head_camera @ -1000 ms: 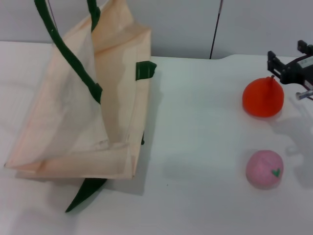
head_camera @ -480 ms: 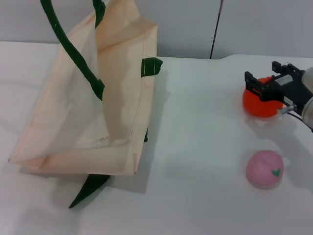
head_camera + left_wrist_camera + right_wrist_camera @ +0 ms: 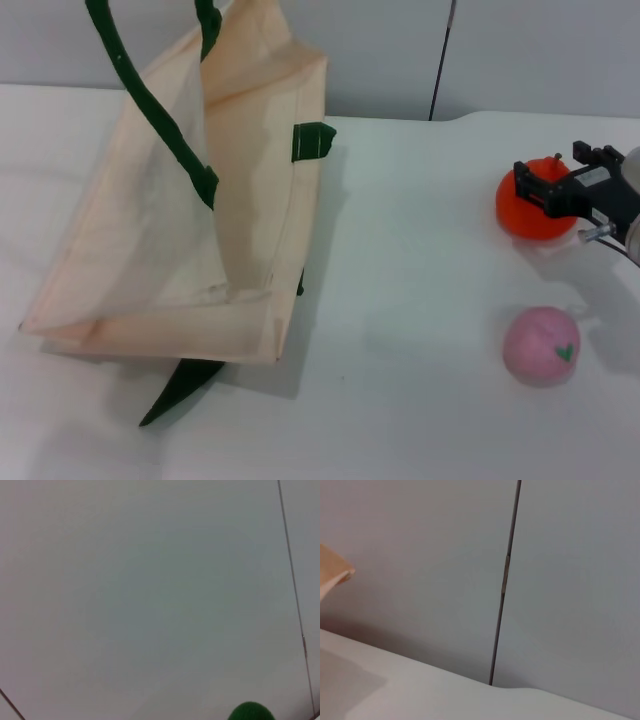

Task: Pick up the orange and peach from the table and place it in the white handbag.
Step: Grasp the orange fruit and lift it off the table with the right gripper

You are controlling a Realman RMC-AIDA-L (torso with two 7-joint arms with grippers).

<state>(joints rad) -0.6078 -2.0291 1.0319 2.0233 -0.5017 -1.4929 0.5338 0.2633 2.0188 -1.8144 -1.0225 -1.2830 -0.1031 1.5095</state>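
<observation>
The orange (image 3: 530,212) sits on the white table (image 3: 420,260) at the right. My right gripper (image 3: 552,172) is open, with one black finger (image 3: 524,182) on either side of the orange's top. The pink peach (image 3: 541,346) with its green leaf mark lies nearer the front, free of the gripper. The white handbag (image 3: 240,200) stands open at the left, and its green handles (image 3: 150,110) run up out of the picture. A corner of the white handbag (image 3: 335,575) shows in the right wrist view. My left gripper is out of view. A green bit of the handle (image 3: 250,713) shows in the left wrist view.
A grey wall (image 3: 380,50) with a dark vertical seam (image 3: 442,60) stands behind the table. One loose green strap (image 3: 180,388) lies on the table in front of the bag. Bare tabletop separates the bag from the fruits.
My right gripper has come in from the right edge and down over the orange. The handbag has shifted slightly to the right. The peach has not moved.
</observation>
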